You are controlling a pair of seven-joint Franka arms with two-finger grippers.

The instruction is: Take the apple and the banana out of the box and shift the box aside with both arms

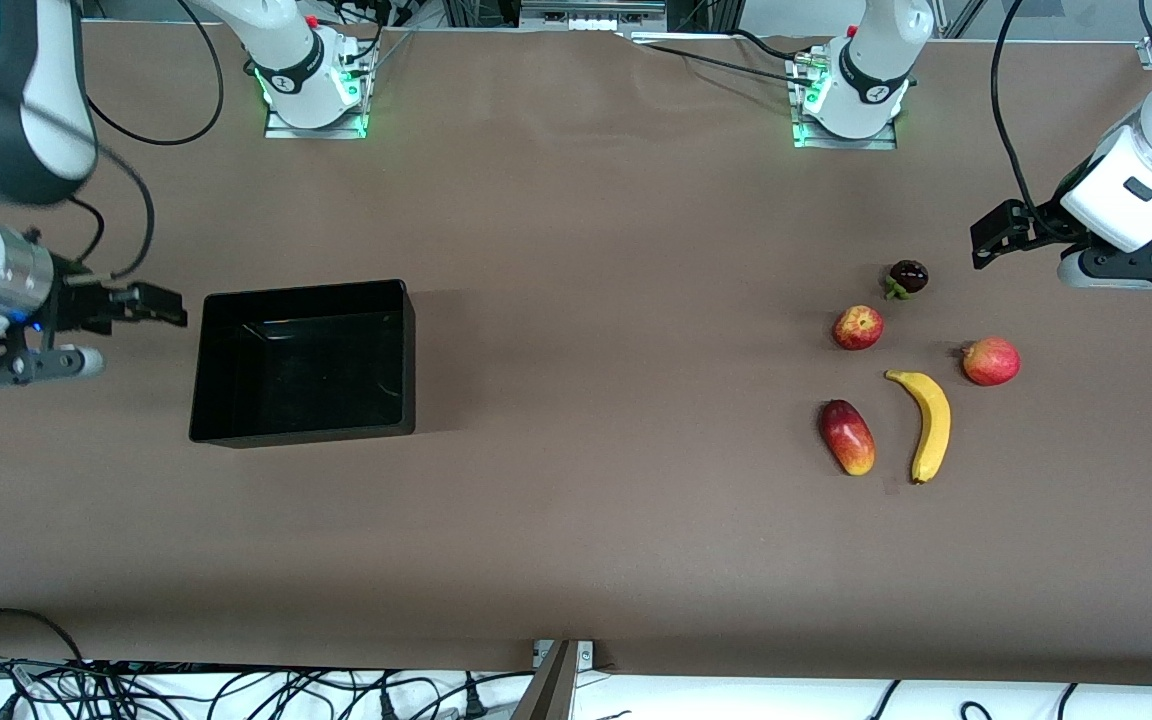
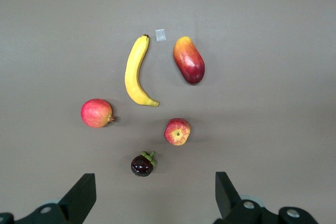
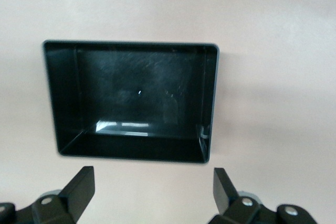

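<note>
The box [image 1: 304,362] is seen standing empty toward the right arm's end of the tabletop [image 1: 596,520], its long axis running along the tabletop's length, and the right pincer [image 1: 161,303] is held just beside its short wall on that end, fingers wide apart and nothing between them. That is the relation on which any further move is judged to turn: the box lies directly ahead of the right pincer, while the left pincer [image 1: 996,232] hangs well apart from it, at the left arm's end of the tabletop, likewise spread and empty. Both fruits of the task are already out of the box: the apple [image 1: 857,327] and the banana [image 1: 926,424] rest on the tabletop below the left pincer, the banana nearer the front edge, its long axis pointing roughly from front edge to back edge. Counted, there are one box, one apple, one banana, and three other fruits (a mango [image 1: 847,437], a pink-red fruit [image 1: 990,361] and a dark mangosteen [image 1: 907,277]). Little is judged to remain.
</note>
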